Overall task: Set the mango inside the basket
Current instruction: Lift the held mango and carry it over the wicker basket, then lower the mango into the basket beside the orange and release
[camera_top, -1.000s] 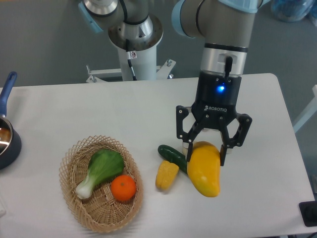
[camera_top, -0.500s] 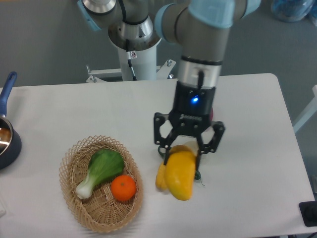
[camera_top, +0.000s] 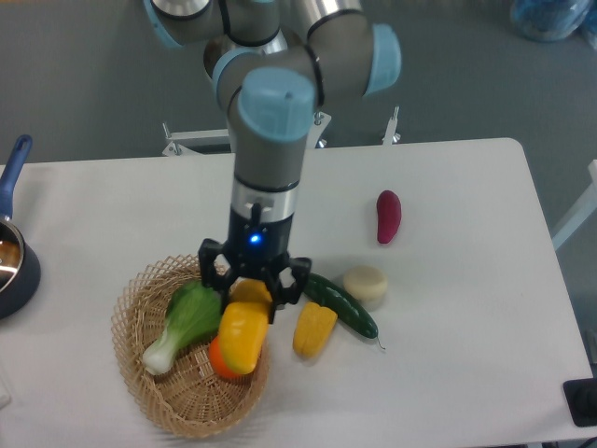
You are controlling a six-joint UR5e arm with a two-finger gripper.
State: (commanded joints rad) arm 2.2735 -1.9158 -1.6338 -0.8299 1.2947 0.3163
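Jaws of the gripper (camera_top: 248, 297) clamp the mango (camera_top: 242, 334) over the basket (camera_top: 140, 369) near the counter's front-left edge; lowering and release should follow

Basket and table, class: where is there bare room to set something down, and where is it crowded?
Free patches: the table between the blue pot and the arm, and the right side beyond the purple vegetable. Crowded: the basket, already holding bok choy and orange under the gripper with the mango; likewise the cluster of yellow vegetable, cucumber and pale round piece.
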